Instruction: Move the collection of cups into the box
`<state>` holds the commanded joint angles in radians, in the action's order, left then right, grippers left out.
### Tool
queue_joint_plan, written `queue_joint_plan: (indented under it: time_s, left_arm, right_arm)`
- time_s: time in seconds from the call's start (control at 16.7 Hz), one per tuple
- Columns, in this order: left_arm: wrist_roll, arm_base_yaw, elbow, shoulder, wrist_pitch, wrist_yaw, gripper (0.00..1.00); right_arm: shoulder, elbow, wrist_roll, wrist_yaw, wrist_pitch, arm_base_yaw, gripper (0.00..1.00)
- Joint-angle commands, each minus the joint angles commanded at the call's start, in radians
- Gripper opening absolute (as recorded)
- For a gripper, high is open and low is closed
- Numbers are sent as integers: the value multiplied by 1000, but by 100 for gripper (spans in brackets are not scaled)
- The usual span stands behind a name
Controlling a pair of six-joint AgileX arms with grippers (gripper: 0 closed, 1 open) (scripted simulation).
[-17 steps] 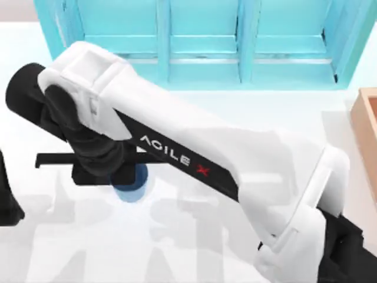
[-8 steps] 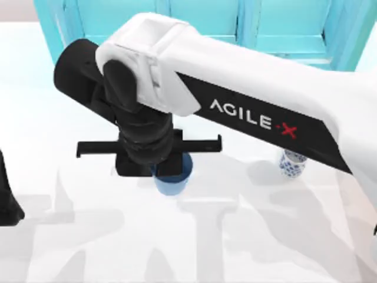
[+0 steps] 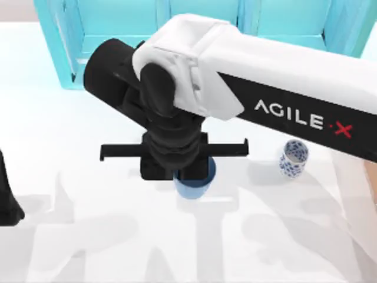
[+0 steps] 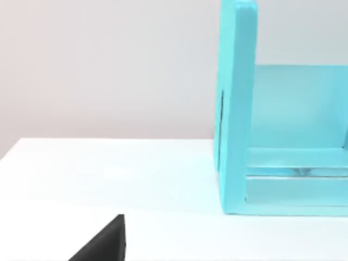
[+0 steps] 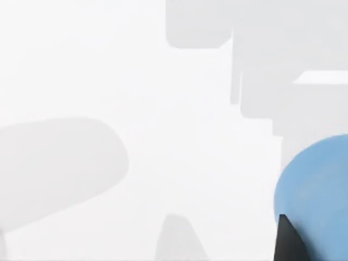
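The plain blue cup (image 3: 196,183) hangs under my right gripper (image 3: 179,170), which is shut on it; the wrist covers most of the cup from above. In the right wrist view the blue cup (image 5: 315,190) fills a corner, with one dark fingertip (image 5: 287,242) against it and the white tabletop below. The small white cup with the blue floral pattern (image 3: 293,158) stands upright on the table to the right of the gripper, apart from it. A pale tan strip of the box (image 3: 362,197) shows at the right edge, mostly under my right arm.
The turquoise shelf unit (image 3: 118,23) runs along the back of the table, and its end wall (image 4: 236,109) shows in the left wrist view. My left arm (image 3: 7,200) is parked at the left edge. Open tabletop lies in front.
My right gripper has carried the blue cup to the right across the table. The arm has risen and uncovered the patterned cup. The left arm has not moved.
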<state>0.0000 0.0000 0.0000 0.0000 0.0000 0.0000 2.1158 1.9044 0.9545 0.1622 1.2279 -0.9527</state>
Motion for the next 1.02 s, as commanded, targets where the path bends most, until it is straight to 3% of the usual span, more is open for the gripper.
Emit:
queue_joint_plan:
  time_s: [0.3,0.48,0.78,1.02]
  left_arm:
    - [0,0,0,0,0,0,100]
    - [0,0,0,0,0,0,100]
    - [0,0,0,0,0,0,100]
    - [0,0,0,0,0,0,100]
  right_arm:
    - [-4,-6,-11,0,5,6,0]
    - [-65,-62,-104,-9,23,100,0]
    - [-268,-254,-430,-39,68,426,0]
    - [-480,-454,-784,-71,101,782,0]
